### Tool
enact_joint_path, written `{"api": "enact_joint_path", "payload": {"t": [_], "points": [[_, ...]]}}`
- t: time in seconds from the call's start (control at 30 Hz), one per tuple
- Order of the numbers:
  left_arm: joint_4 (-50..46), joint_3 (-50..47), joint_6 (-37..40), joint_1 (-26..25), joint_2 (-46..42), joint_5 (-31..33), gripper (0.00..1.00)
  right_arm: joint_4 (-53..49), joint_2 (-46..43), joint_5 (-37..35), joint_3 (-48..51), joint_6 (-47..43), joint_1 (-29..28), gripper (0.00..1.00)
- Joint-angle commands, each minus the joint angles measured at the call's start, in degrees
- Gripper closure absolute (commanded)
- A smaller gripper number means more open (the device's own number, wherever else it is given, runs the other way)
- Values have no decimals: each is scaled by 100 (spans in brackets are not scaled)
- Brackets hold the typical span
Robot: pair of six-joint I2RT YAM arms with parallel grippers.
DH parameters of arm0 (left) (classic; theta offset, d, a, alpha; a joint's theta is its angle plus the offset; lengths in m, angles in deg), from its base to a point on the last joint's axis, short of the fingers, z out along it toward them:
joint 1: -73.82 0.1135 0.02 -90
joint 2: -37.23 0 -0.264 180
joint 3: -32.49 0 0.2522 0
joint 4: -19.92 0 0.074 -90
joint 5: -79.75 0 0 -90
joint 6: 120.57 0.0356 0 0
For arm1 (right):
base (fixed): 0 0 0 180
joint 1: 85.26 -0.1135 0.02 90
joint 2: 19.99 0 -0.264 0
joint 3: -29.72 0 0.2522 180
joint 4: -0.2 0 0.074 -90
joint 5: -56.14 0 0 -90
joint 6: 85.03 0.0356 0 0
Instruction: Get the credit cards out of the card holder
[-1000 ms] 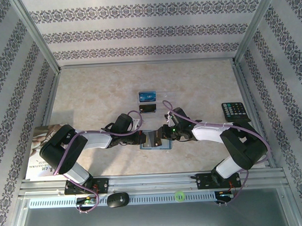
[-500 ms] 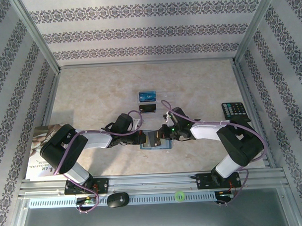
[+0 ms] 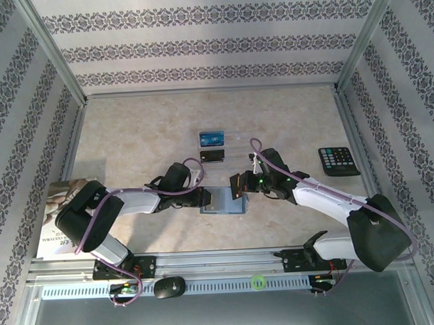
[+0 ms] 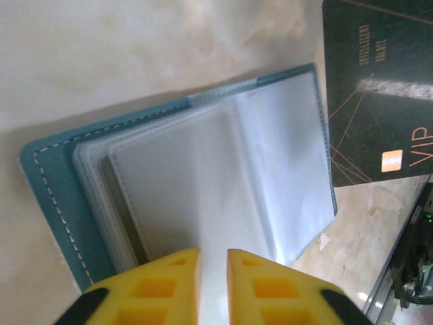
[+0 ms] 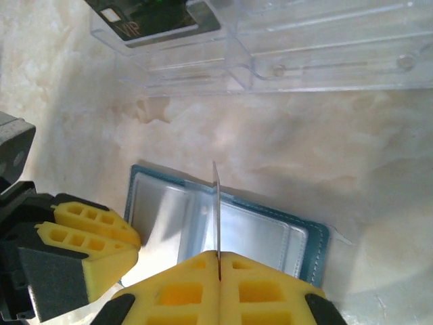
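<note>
The right gripper [image 5: 218, 256] is clamped on a dark card [image 5: 216, 203], held on edge over the right side of the holder [image 5: 311, 250]. The left gripper [image 4: 213, 258] hangs over the holder's clear pockets with its fingers a slit apart; I cannot tell whether they pinch a sleeve. The teal holder lies open on the table [image 3: 130, 137], between the arms. Just beyond it, a clear tray [image 5: 304, 61] holds a black card [image 3: 213, 156] and a blue card [image 3: 212, 138].
</note>
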Motion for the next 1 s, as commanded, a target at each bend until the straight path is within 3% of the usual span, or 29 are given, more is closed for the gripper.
{"api": "enact_joint_path", "payload": {"t": [0.0,0.1,0.2,0.4,0.57,0.97], "points": [[62,131,-79,109,-587,128,77,192,-309,88,-146,-272,9,100],[645,47,-218,275,-1040,-28,73,685,-485,462,-200,-264,73,100],[1969,-225,-692,533,-1182,-359,71,1678,-575,941,-60,92,209,100],[4908,-569,-1922,733,-700,-727,71,3550,-496,1460,151,1022,266,100],[6770,-731,-2765,832,-143,-770,71,3937,-349,1665,90,1276,180,100],[6770,-936,-2968,869,-229,-687,70,4049,-431,1433,215,1371,147,100]]}}
